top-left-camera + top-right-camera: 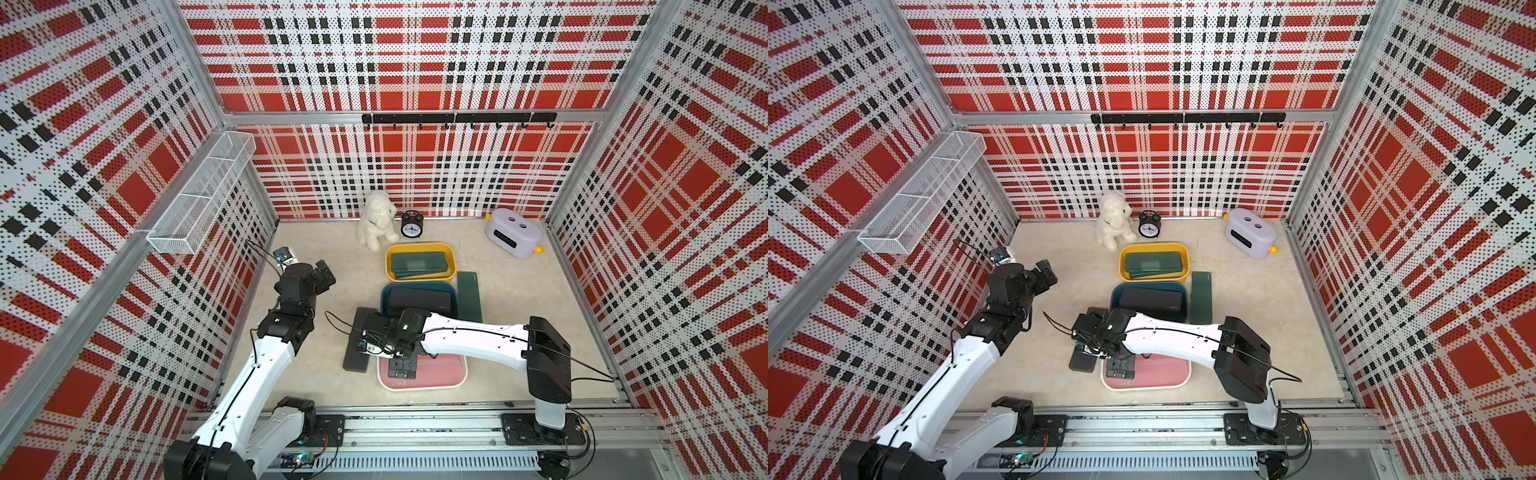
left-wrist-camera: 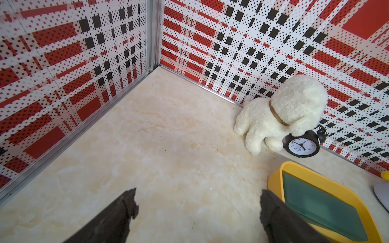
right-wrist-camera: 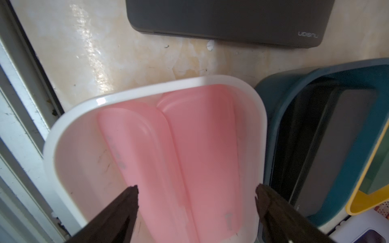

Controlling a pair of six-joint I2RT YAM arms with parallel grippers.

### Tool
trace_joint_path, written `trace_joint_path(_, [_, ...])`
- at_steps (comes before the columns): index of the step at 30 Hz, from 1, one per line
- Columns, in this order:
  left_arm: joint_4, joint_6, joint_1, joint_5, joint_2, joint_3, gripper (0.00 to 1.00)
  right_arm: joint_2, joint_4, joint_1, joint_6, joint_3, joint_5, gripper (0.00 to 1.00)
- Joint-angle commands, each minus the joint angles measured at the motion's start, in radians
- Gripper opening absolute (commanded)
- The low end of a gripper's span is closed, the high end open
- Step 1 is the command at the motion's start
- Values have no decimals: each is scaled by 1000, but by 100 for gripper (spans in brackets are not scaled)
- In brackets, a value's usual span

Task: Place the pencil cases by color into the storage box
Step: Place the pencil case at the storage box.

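Observation:
Three tubs stand in a row. The yellow tub (image 1: 419,246) holds dark green pencil cases (image 1: 419,264), also seen in the left wrist view (image 2: 320,208). A black case (image 1: 419,300) lies in the blue tub (image 1: 384,297). Two pink cases (image 3: 134,147) (image 3: 202,136) lie side by side in the white tub (image 3: 147,88). On the table lie one green case (image 1: 469,297) and one black case (image 1: 355,357). My right gripper (image 3: 196,197) hangs open over the pink cases, holding nothing. My left gripper (image 2: 197,199) is open and empty, raised at the left.
A plush dog (image 1: 376,220), an alarm clock (image 1: 411,224) and a white gadget (image 1: 513,232) stand along the back wall. A wire basket (image 1: 199,195) hangs on the left wall and a hook rail (image 1: 457,118) on the back wall.

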State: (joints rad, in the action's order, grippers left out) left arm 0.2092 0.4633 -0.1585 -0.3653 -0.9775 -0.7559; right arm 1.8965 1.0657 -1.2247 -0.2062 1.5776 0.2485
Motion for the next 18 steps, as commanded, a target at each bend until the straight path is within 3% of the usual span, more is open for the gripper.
trace_joint_path(1, [-27, -7, 7, 15, -9, 9, 95, -63, -41, 30, 44, -20, 42, 93])
trace_joint_path(8, [1, 14, -8, 95, -95, -2, 95, -212, -180, 128, 111, -105, 108, 95])
trace_joint_path(18, [159, -33, -164, 74, -194, -82, 92, -455, -339, 286, 160, -262, 123, 97])
